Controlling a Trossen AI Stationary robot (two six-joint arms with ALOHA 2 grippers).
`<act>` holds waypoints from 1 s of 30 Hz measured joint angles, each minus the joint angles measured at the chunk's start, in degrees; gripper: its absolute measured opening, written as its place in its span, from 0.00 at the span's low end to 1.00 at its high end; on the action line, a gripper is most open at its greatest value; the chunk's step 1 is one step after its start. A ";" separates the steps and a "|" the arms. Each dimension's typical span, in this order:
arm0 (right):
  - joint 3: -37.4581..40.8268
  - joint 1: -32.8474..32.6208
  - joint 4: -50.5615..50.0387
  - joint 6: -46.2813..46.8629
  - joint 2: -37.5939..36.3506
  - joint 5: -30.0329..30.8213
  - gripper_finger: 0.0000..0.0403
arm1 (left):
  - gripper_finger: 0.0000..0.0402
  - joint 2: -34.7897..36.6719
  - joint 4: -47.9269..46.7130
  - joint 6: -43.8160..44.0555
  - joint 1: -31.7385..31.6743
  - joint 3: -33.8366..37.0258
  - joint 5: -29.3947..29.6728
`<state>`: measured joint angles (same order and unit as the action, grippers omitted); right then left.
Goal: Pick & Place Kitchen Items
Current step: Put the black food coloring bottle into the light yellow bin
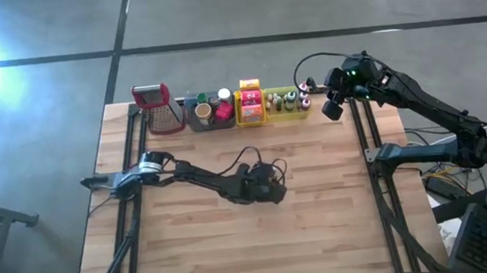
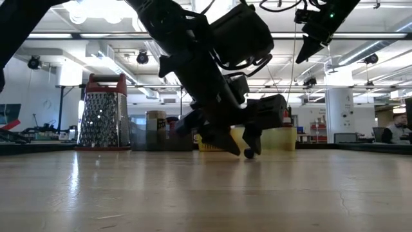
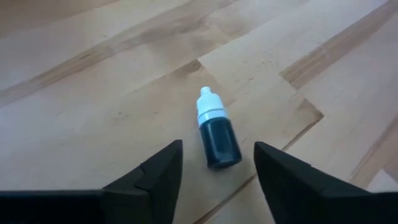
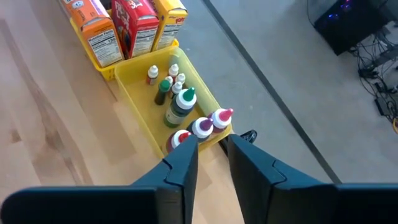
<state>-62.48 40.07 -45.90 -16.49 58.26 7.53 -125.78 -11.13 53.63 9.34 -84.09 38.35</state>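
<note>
Fingers of the left end effector (image 3: 217, 180) stand spread around a white-capped dark bottle (image 3: 217, 132) lying on the table (image 3: 93, 93), not touching.

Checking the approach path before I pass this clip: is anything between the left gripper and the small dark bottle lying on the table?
Nothing visible. The left gripper is open over the bare wooden table, and the white-capped dark bottle lies flat just ahead of its fingertips, partly inside the gap.

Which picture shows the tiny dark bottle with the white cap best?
The left wrist view: the dark bottle lies on its side on the table, unblocked between the left gripper fingers. The low view glimpses something dark under that gripper. The high and right wrist views don't show it.
</note>
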 joint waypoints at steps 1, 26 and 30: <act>0.00 0.00 0.00 0.00 0.00 0.00 0.21 | 0.49 0.00 0.30 -0.70 0.00 0.00 -0.02; 1.83 -0.07 -0.67 -0.11 0.00 -13.34 0.15 | 0.25 1.43 -0.38 -14.58 -0.25 0.64 -9.53; 3.63 -0.07 -1.05 -0.92 -0.01 -20.63 0.18 | 0.25 3.64 -0.36 -18.95 -0.22 1.77 -14.09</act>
<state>-58.85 40.01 -46.95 -17.41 58.25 -13.10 -122.14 -11.49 34.68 9.13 -82.32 24.26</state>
